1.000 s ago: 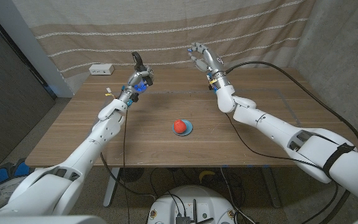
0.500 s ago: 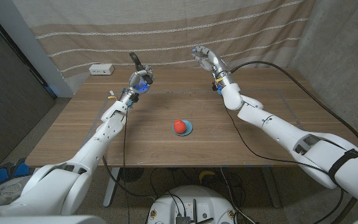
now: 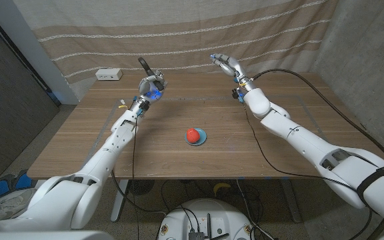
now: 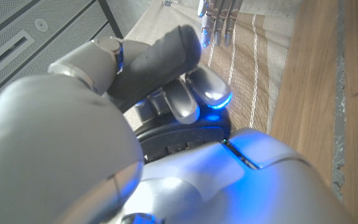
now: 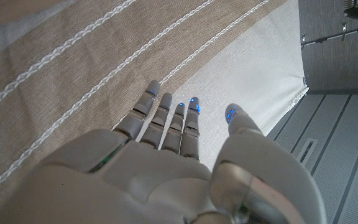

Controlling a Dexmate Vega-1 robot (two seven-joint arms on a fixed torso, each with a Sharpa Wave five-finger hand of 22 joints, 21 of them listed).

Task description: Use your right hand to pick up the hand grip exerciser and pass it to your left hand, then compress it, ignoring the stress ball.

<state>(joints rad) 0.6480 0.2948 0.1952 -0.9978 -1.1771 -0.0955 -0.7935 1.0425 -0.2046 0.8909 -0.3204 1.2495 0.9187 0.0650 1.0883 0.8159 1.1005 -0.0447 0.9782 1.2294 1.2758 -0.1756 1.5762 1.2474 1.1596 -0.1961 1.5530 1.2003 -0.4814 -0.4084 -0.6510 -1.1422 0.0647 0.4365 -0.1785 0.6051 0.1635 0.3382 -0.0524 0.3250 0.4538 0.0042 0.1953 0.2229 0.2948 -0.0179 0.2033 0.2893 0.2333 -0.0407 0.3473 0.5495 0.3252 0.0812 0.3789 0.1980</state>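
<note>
My left hand is raised above the far left of the table and grips the black hand grip exerciser, whose handle sticks up past the fingers. In the left wrist view the left hand has its fingers curled tight around the exerciser. My right hand is lifted over the far right of the table, fingers apart and holding nothing. The right wrist view shows the right hand spread toward the striped curtain. A red stress ball sits on a small blue dish at mid table.
A white power strip lies at the table's far left corner. A striped curtain hangs behind the table. Black cables trail along my right arm over the table's right side.
My right hand has drawn back to the right and away from the left hand, fingers stretching out. My left hand has kept hold of the exerciser and barely shifted.
</note>
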